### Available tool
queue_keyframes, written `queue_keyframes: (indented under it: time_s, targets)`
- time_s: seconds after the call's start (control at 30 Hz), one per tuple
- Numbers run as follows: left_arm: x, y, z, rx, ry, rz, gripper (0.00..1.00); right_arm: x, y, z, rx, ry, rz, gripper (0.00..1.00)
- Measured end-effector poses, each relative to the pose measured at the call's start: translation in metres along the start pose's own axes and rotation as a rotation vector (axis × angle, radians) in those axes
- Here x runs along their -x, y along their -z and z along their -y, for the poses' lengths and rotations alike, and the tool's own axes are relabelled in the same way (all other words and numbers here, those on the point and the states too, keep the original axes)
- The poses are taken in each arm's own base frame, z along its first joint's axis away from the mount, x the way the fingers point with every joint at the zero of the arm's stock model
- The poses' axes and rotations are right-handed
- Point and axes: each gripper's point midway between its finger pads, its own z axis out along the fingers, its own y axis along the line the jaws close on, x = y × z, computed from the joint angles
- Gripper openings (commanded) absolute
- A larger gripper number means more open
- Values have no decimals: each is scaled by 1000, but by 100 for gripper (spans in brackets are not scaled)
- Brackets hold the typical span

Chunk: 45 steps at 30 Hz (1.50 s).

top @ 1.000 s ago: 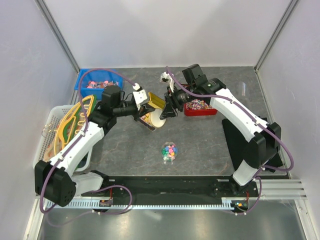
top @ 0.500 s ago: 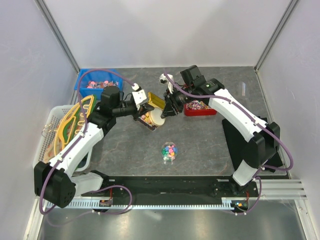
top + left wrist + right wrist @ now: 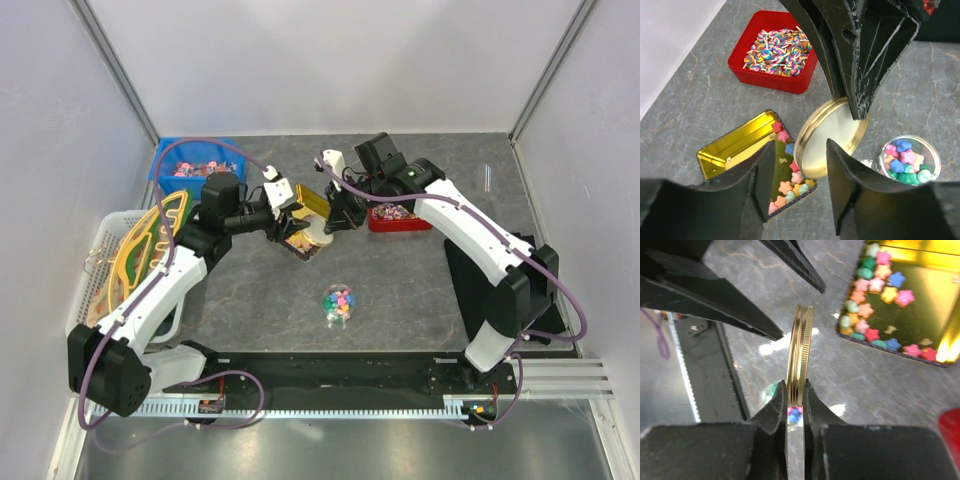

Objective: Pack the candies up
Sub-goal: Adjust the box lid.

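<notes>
Moved: left gripper (image 3: 293, 222) fingers, shut on the gold lid (image 3: 314, 234) a second ago, are now spread; right gripper (image 3: 335, 221), open then, is now closed on that lid, and its arm is drawn in a little toward the left gripper.
Top view, grippers: both are met over the table (image 3: 420, 290) centre, tips facing each other, the lid between them.
Top view, candies: one lot is seen in the glass jar (image 3: 340, 302), standing alone nearer the arm bases; another lot lies in the gold tin (image 3: 300, 246) under the grippers.
Top view, bins: blue bin (image 3: 172, 160) is at far left, red bin (image 3: 399, 224) just right of the right gripper, white basket (image 3: 100, 262) at the left edge.
Left wrist, left gripper (image 3: 800, 150): fingers are apart, the lid (image 3: 832, 132) sitting in the gap unclamped.
Left wrist, right gripper (image 3: 850, 102): it is seen coming in from above, pinched on the lid's upper rim.
Left wrist, candies (image 3: 788, 187): star-shaped mixed colours are spread in the open tin (image 3: 737, 145), lower left; more fill the jar (image 3: 910, 161), lower right.
Left wrist, red bin (image 3: 771, 82): filled with swirl lollipops (image 3: 778, 45).
Right wrist, right gripper (image 3: 796, 390): clamped on the lid (image 3: 801, 347), which is held upright and edge-on.
Right wrist, left gripper's fingers (image 3: 715, 302): dark, at upper left, clear of the lid.
Right wrist, candies (image 3: 871, 295): shown along the tin's (image 3: 920, 292) left and lower edge, upper right.
</notes>
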Motion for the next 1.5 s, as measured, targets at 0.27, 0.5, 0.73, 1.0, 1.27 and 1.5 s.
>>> queue_keyframes:
  time_s: [0.27,0.5,0.73,1.0,1.27,1.5]
  targets:
    - [4,8,-7,9,20,4,60,7,25,15,-163,111,17,0]
    - [20,23,-44,-5,189,44,61,0,59,35,-409,282,28,0]
    - [19,9,-43,-190,450,52,61,-13,61,34,-694,571,0,0]
    - [21,5,-27,-342,658,43,44,-16,60,44,-1084,863,-24,0]
    - [3,-5,-31,-372,850,-1,46,15,78,27,-1346,984,87,0]
    - [1,-5,-48,-350,959,22,39,11,52,3,-1403,1167,79,0]
